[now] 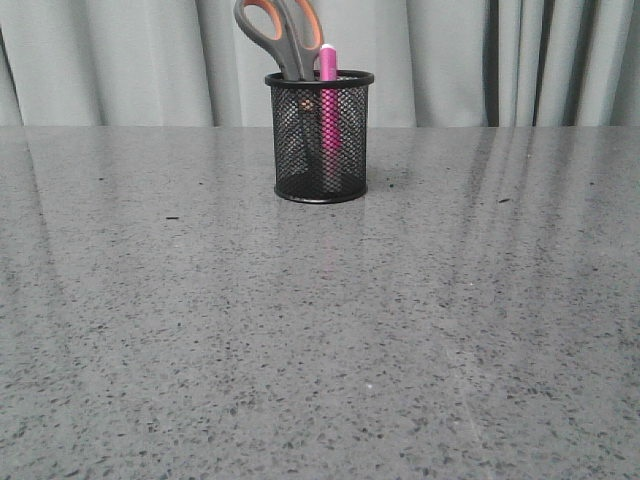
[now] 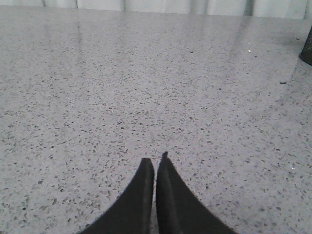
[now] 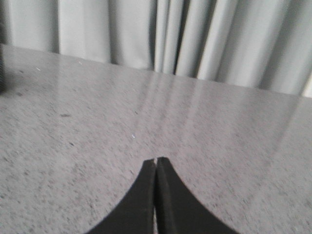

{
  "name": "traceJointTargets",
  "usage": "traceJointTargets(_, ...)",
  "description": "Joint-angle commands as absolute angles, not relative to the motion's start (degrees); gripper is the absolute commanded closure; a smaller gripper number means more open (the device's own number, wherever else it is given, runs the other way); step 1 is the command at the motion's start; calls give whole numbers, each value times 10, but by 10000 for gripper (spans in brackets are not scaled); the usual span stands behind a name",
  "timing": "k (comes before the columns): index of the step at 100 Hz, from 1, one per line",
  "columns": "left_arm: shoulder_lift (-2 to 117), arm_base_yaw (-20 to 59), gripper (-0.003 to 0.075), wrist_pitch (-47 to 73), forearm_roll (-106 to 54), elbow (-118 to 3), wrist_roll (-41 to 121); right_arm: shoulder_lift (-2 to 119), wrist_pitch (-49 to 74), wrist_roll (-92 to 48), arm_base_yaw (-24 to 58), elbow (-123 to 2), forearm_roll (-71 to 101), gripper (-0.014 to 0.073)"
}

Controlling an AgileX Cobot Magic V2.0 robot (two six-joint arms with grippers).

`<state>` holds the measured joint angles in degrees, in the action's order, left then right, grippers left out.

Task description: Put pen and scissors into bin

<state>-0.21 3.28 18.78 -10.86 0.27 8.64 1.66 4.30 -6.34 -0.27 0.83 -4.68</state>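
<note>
The black wire-mesh bin (image 1: 320, 137) stands upright at the far middle of the grey speckled table (image 1: 320, 340). The scissors (image 1: 285, 35) stand inside it, blades down, grey-and-orange handles sticking out above the rim. The pink pen (image 1: 328, 110) stands upright inside it, beside the scissors, its top just above the rim. Neither arm shows in the front view. My left gripper (image 2: 155, 162) is shut and empty over bare table; an edge of the bin (image 2: 307, 48) shows in its view. My right gripper (image 3: 156, 160) is shut and empty over bare table.
Grey curtains (image 1: 480, 60) hang behind the table's far edge and also show in the right wrist view (image 3: 195, 39). A few small dark specks lie on the tabletop.
</note>
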Motion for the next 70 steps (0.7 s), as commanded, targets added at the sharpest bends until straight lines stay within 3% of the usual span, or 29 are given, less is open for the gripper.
traceJointTargets(1, -20, 32, 740, 154, -115, 16, 85, 14, 51, -76, -17, 14, -49, 666)
traceJointTargets(17, -20, 32, 740, 154, -115, 16, 85, -21, 172, -76, -17, 14, -41, 666)
traceJointTargets(70, -20, 32, 740, 154, -115, 16, 85, -20, 171, -76, -17, 14, -41, 666)
